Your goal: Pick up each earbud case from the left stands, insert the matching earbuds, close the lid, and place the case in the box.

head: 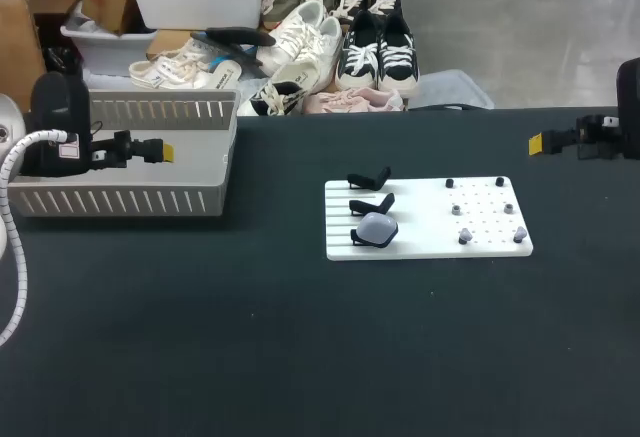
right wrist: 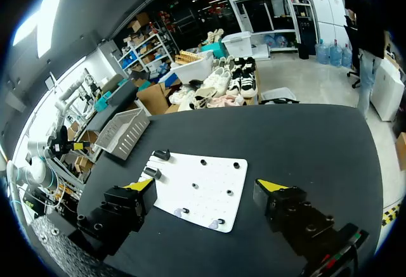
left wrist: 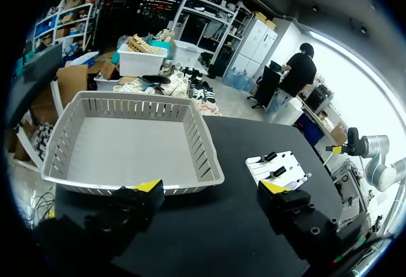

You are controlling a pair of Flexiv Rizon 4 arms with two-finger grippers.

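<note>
One earbud case, a pale rounded pebble, sits on the nearest of the three black stands. These run along the left edge of the white board in the middle of the tabletop. The other two stands carry nothing. The earbuds perch on pegs at the board's right side.

The coming pick turns on where that case lies from the two arms. The left claw hangs raised by the slatted grey box, so the case lies off to its right and nearer the robot. The right claw looks a shade closer to the case, I'd say. But the earbuds stand between it and the case (the left arm has the cleaner run, to my eye). The case's long axis seems to run across the board, though it is too small to be sure.

Both claws are held slanting down, fingers pointing inward toward each other over the far half of the tabletop, well apart from the board. Each wrist view shows its claw's fingers spread wide, gripping nothing.
</note>
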